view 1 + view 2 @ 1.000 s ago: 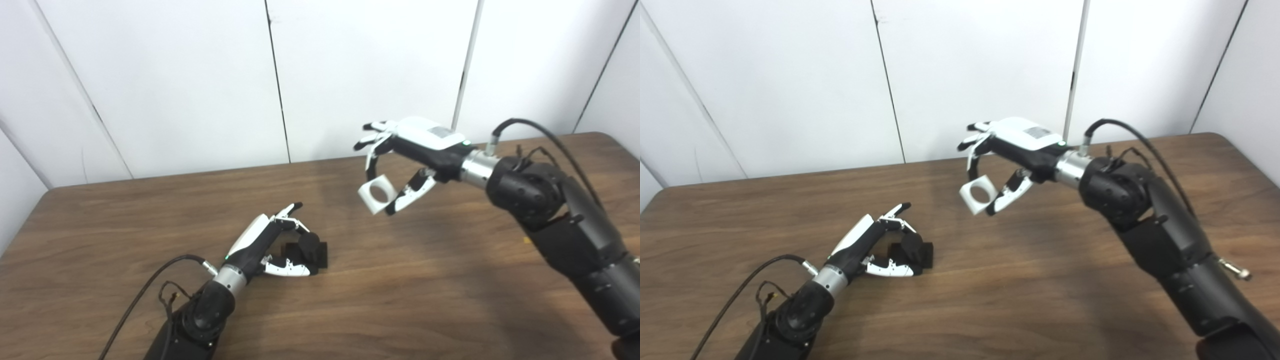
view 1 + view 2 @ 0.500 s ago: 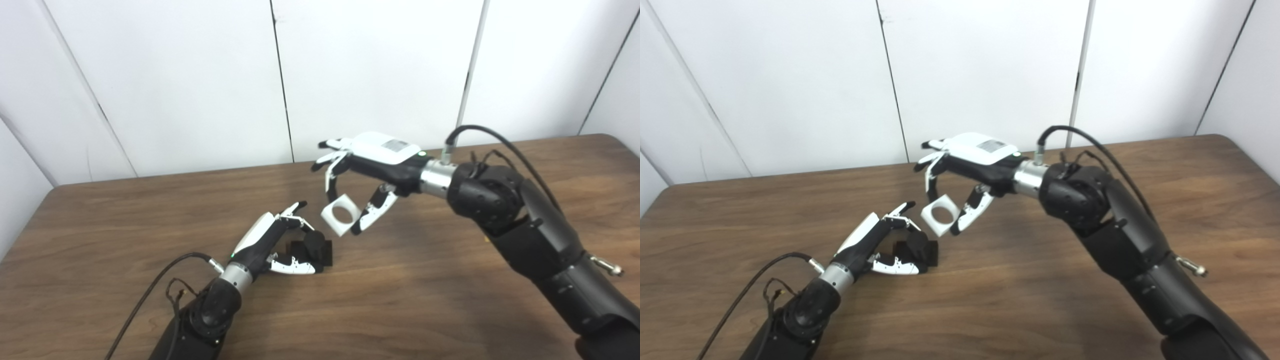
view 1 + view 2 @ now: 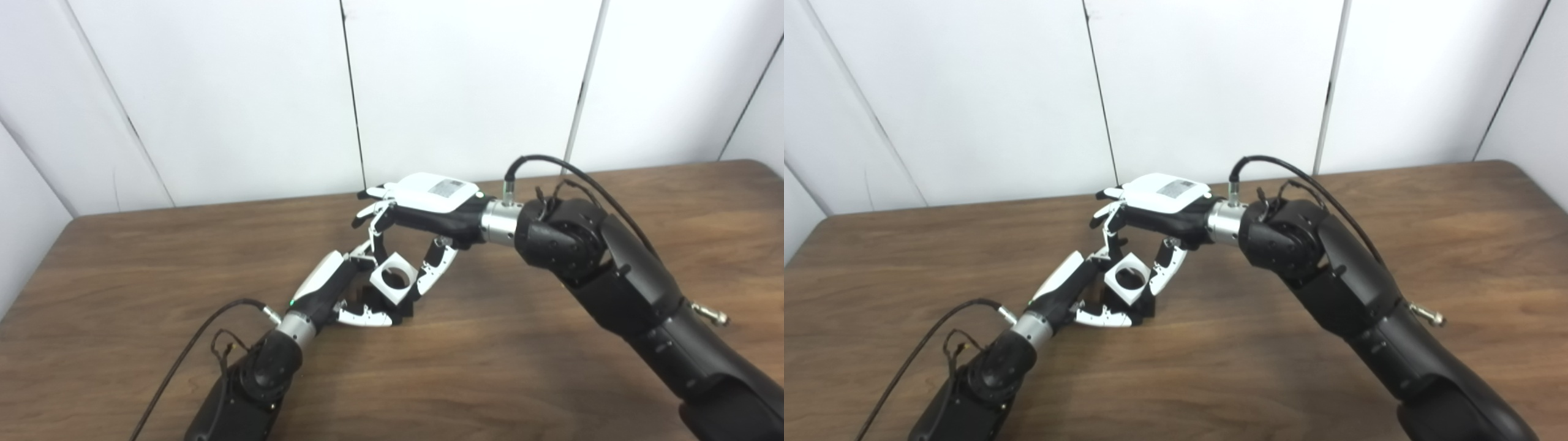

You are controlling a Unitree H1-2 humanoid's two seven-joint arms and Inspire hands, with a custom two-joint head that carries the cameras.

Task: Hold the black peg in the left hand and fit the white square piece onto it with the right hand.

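My left hand (image 3: 331, 288) rests on the brown table, shut on the black peg (image 3: 398, 315), whose square base shows below the white piece. My right hand (image 3: 422, 208) hovers just above it, shut on the white square piece (image 3: 393, 280), pinched between fingers and thumb. The piece's round hole faces up and dark peg shows through it (image 3: 1130, 279). The white piece sits directly over the peg, touching or nearly touching my left fingers; how far the peg has entered I cannot tell.
The brown wooden table (image 3: 520, 367) runs to a white panelled wall (image 3: 465, 86) at the back. Black cables trail from both wrists, the left cable (image 3: 184, 361) lying on the table.
My right hand has carried the white piece down and to the left, from mid-air to directly over the peg in my left hand. The left hand has stayed put; the view shifted slightly.
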